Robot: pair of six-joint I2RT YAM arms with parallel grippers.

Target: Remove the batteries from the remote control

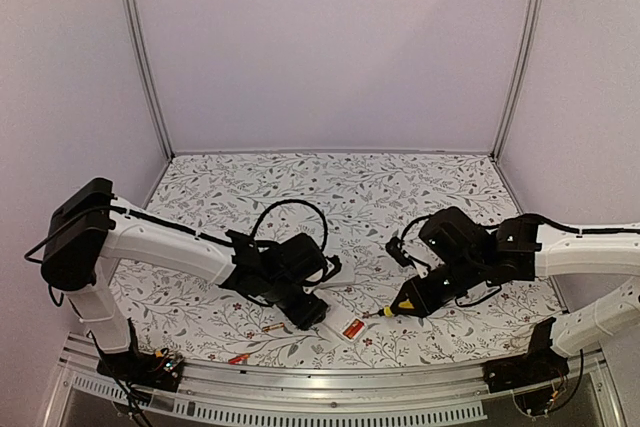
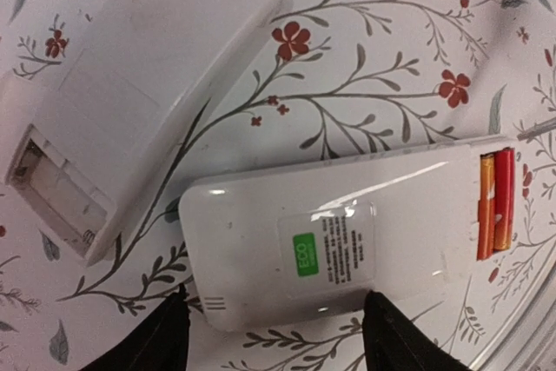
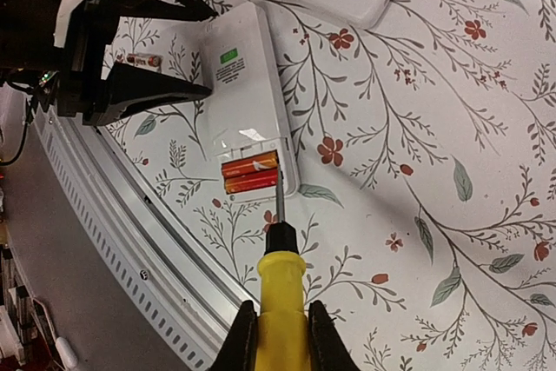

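Observation:
A white remote control (image 2: 330,249) lies back-up near the table's front edge, its battery bay uncovered. Two red-orange batteries (image 2: 495,206) sit side by side in the bay (image 3: 250,171). My left gripper (image 2: 278,336) is open, its black fingers (image 2: 165,336) standing along the remote's long side by the green-sticker end. My right gripper (image 3: 280,310) is shut on a yellow-handled screwdriver (image 3: 281,284). The metal tip of the screwdriver rests at the end of the batteries. From above, the remote (image 1: 350,327) lies between the two grippers.
A second white remote (image 2: 148,84) lies next to the first, one end showing an empty bay. Loose batteries (image 1: 270,327) (image 1: 238,357) lie on the floral cloth near the front metal rail (image 3: 130,241). One loose battery (image 3: 143,60) shows just left of the left gripper's fingers.

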